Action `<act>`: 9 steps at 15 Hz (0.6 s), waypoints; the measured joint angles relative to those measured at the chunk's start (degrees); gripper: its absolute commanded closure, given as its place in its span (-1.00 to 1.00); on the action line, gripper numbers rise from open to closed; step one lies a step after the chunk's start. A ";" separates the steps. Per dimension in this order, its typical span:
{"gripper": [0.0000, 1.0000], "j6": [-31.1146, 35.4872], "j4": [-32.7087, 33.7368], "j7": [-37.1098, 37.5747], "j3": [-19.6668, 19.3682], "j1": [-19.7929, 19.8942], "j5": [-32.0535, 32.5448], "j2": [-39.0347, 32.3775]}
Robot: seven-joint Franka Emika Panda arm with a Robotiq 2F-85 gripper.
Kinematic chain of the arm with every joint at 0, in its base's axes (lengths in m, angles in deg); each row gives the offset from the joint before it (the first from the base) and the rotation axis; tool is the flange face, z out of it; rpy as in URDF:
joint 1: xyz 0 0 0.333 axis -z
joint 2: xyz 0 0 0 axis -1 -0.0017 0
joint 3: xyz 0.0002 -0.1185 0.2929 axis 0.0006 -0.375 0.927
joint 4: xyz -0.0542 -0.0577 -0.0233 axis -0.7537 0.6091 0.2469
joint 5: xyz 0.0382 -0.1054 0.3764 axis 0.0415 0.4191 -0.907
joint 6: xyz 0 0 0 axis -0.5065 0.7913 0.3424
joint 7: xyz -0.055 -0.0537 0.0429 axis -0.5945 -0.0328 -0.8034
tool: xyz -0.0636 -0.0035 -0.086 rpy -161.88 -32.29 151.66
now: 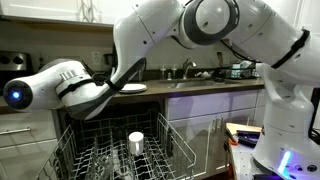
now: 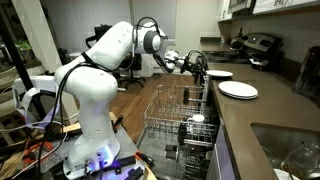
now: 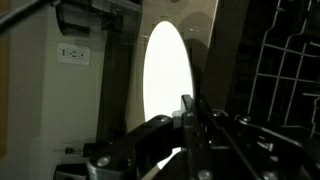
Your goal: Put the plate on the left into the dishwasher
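Closest to me is the dishwasher. Its wire rack is pulled out and a white cup stands in it. Next comes the counter, and on it lies the second plate. A bit farther back is the plate I want. It is down at the counter, near the second plate, and I cannot tell if it is lifted off yet.

Right at its edge is the gripper. The jaws are squeezed almost all the way together. In the wrist view one of the fingers sits right on the plate's rim, so I think I have the rim pinched between them.

I think this plate is hard and stiff. It will not bend, but it could chip or break if it bumps the rack or the counter. It looks smooth, so it may be slippery. The rim is the only part thin enough to grab. Held by one edge, the plate's weight hangs out to the side and it may tip or slide. I should go slowly and slip it on its edge into the rack, away from the cup.
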 measured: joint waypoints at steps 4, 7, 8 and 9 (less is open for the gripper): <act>0.90 0.01 -0.01 0.01 0.49 0.01 -0.02 -0.49; 0.90 -0.03 0.00 0.06 0.75 -0.11 -0.02 -0.67; 0.90 -0.06 0.00 0.10 0.77 -0.17 -0.02 -0.67; 0.91 -0.13 0.00 0.20 0.78 -0.24 -0.02 -0.67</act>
